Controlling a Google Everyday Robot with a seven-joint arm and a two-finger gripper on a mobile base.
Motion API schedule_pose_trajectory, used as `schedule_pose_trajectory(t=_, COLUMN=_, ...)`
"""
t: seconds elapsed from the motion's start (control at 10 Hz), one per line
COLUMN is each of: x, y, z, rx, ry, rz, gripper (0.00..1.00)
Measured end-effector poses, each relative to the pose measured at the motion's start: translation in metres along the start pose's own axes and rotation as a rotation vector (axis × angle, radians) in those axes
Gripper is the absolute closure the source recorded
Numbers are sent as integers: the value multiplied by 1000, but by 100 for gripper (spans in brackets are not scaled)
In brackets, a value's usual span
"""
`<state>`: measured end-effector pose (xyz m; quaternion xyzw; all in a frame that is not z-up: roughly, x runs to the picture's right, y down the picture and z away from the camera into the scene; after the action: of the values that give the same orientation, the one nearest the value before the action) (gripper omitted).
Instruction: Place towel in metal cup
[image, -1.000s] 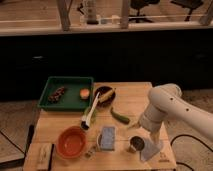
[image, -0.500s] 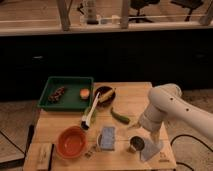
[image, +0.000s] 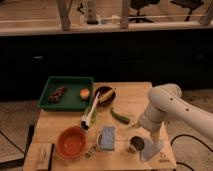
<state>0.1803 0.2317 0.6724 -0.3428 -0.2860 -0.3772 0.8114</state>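
Note:
The towel (image: 153, 149) is a thin pale grey-blue cloth lying flat on the wooden table (image: 65, 124) near its front right corner. The metal cup (image: 136, 145) stands upright just left of it, touching or nearly touching its edge, its dark inside showing. My white arm (image: 167, 107) comes in from the right and bends down over this spot. The gripper (image: 144, 131) is well above the table just behind the cup and the towel, its two open fingers in view.
An orange bowl (image: 72, 142) and a thick blue-grey block (image: 107, 137) sit front left of the cup. A green pepper (image: 120, 116), a brush (image: 90, 113), a black bowl holding a banana (image: 104, 94) and a green tray (image: 67, 92) lie further back. A wooden block (image: 44, 155) sits front left.

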Motion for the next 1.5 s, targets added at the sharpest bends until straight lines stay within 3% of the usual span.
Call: schedule_pose_trajectory(t=1.5, x=0, y=0, z=0, rx=0, ry=0, rz=0, gripper=20)
